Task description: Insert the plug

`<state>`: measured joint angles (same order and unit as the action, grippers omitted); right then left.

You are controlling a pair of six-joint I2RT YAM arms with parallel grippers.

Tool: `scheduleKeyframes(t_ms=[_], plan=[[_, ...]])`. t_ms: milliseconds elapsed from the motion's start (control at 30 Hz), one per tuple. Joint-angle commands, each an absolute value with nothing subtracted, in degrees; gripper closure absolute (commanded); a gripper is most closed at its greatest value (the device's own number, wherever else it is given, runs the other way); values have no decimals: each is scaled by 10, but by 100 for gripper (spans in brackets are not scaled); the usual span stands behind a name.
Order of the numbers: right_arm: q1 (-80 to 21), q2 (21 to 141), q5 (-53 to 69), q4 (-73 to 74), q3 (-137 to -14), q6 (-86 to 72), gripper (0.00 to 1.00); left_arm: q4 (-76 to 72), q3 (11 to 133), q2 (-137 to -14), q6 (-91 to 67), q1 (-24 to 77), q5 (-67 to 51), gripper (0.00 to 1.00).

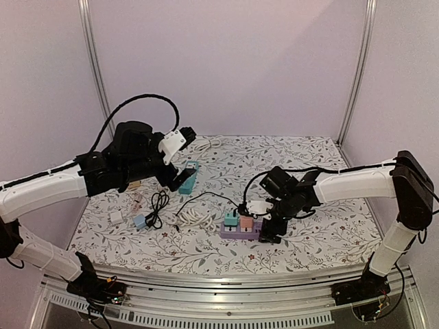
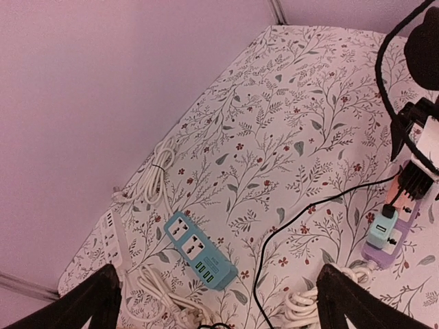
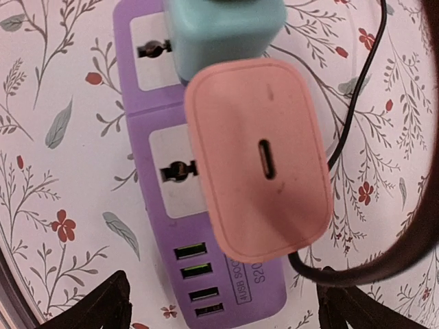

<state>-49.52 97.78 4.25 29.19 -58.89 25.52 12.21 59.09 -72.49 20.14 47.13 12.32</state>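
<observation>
Pink USB-C charger (image 3: 257, 157) stands on purple power strip (image 3: 159, 233), over socket nearest USB ports, just beside teal charger (image 3: 226, 27); how deep pins sit, cannot tell. Right gripper (image 3: 223, 288) just right of it, fingers spread wide, grasping nothing. Left gripper (image 2: 216, 288) also released, raised above blue power strip (image 2: 200, 250), well apart.

Adapters (image 1: 231, 219) sit on the near strip (image 1: 236, 235); another strip (image 2: 199, 253) lies behind-left.
</observation>
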Motion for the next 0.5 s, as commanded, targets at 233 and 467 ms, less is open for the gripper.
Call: scheduleKeyframes(t_ms=[233,467], plan=[[-514,1012,-27,207,-564,67,7,107,588,-695,210,465,122,1],[-559,942,40,206,-538,89,7,109,588,-698,213,466,123,0]])
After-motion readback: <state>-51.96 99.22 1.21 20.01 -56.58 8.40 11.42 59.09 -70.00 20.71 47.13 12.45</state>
